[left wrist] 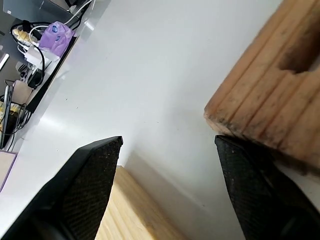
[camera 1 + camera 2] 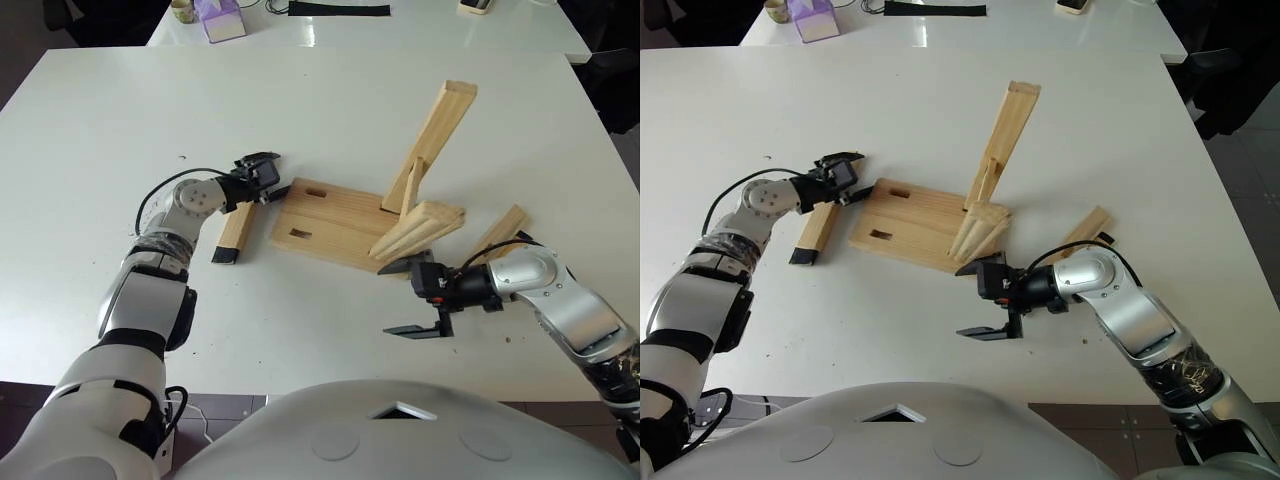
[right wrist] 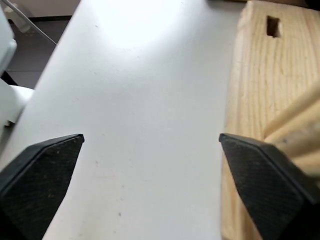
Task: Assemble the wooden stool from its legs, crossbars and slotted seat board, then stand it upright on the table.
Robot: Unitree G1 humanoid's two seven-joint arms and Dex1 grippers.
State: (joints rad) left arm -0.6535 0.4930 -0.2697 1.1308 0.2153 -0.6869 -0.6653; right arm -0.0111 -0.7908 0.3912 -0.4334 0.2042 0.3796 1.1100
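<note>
The left end effector [image 2: 262, 178] is hovering open at the left corner of the seat board [image 2: 325, 222], just beside a loose leg [image 2: 237, 228]. The right end effector [image 2: 400, 298] is gaping empty off the board's near edge, which is lying flat on the surface [image 2: 330, 110].

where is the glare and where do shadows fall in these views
Right wrist view: bright glare on the table ahead of the right gripper. Left wrist view: dark shadow under the corner of the seat board. Left eye view: sheen on the far table.
</note>
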